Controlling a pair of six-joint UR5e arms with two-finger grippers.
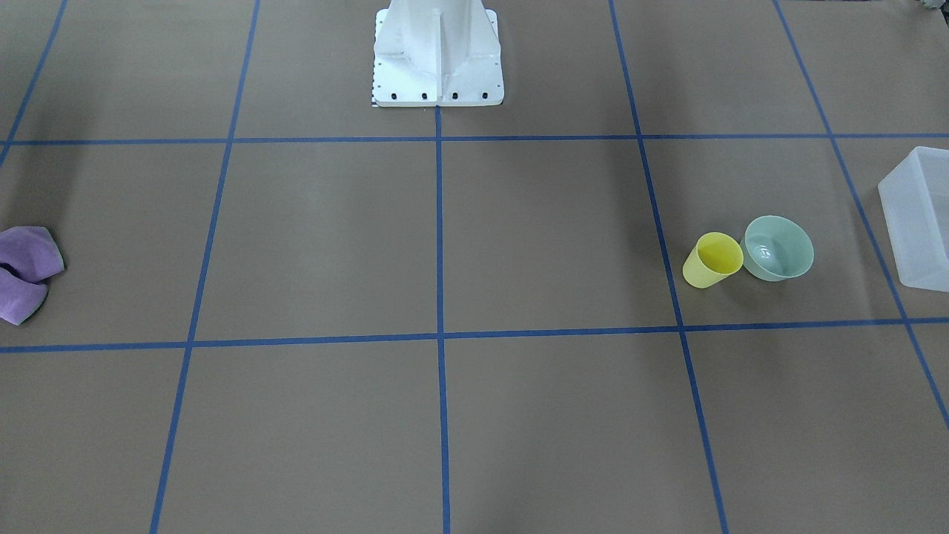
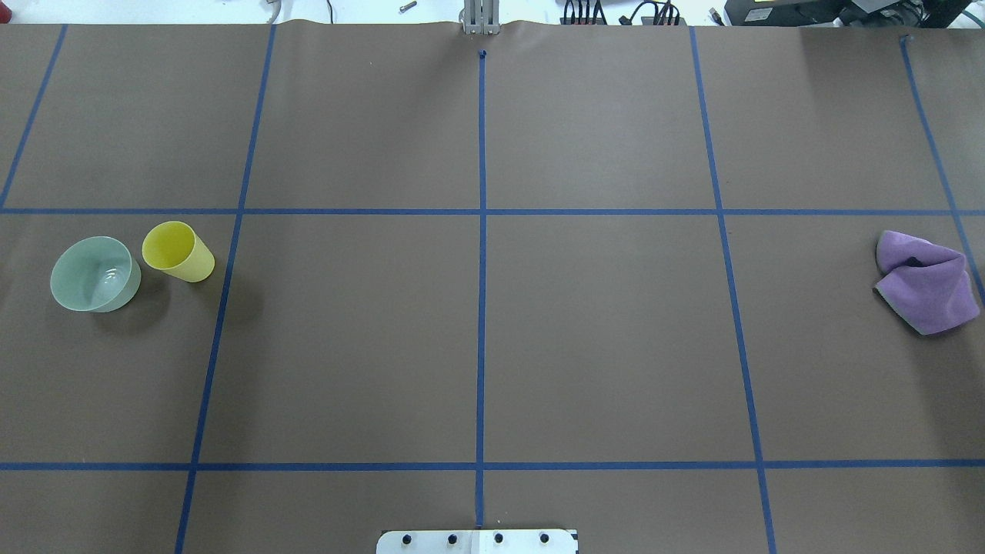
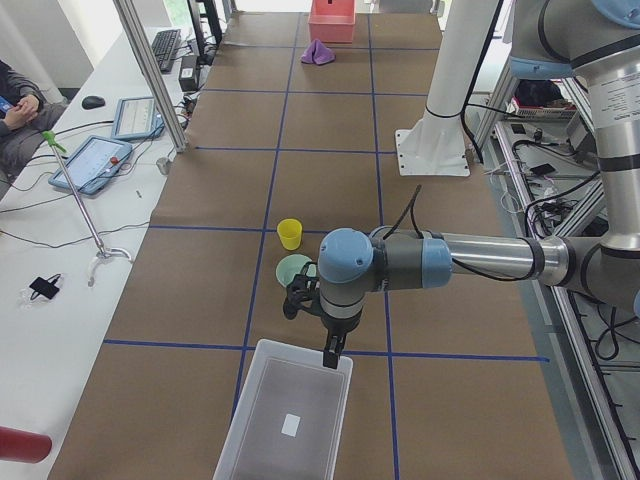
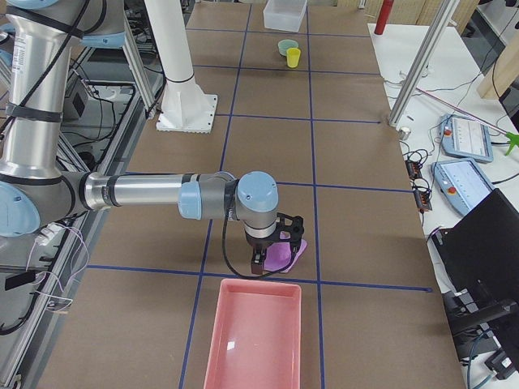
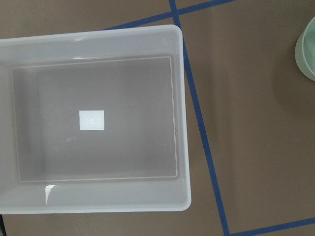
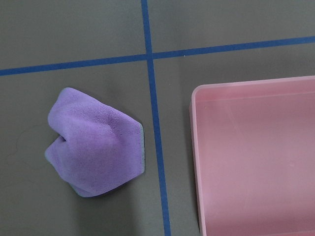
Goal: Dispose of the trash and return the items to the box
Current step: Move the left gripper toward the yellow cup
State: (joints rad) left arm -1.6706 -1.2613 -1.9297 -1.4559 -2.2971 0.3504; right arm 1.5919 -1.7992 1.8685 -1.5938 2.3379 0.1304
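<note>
There is one soft lilac-purple wad of fuzzy cloth (image 2: 923, 281), at the right end of the one brown table (image 2: 600, 346). At the left end stand one small yellow plastic tumbler cup (image 2: 178, 251) and one pale mint-green round plastic bowl (image 2: 94, 274): two vessels in all. The containers number two: one frosted translucent white plastic rectangular bin (image 5: 181, 123) at the far left and one pink plastic rectangular tray (image 6: 195, 157) at the far right. There is one white metal robot base (image 1: 437, 67). Two grey metal robot arms with blue joint caps show, the left arm (image 3: 430, 262) and the right arm (image 4: 146, 190). The white side desk (image 3: 60, 260) carries two tablets, the nearer tablet (image 3: 90, 163) and the farther tablet (image 3: 139, 117), and one red cylinder (image 3: 20, 445).
</note>
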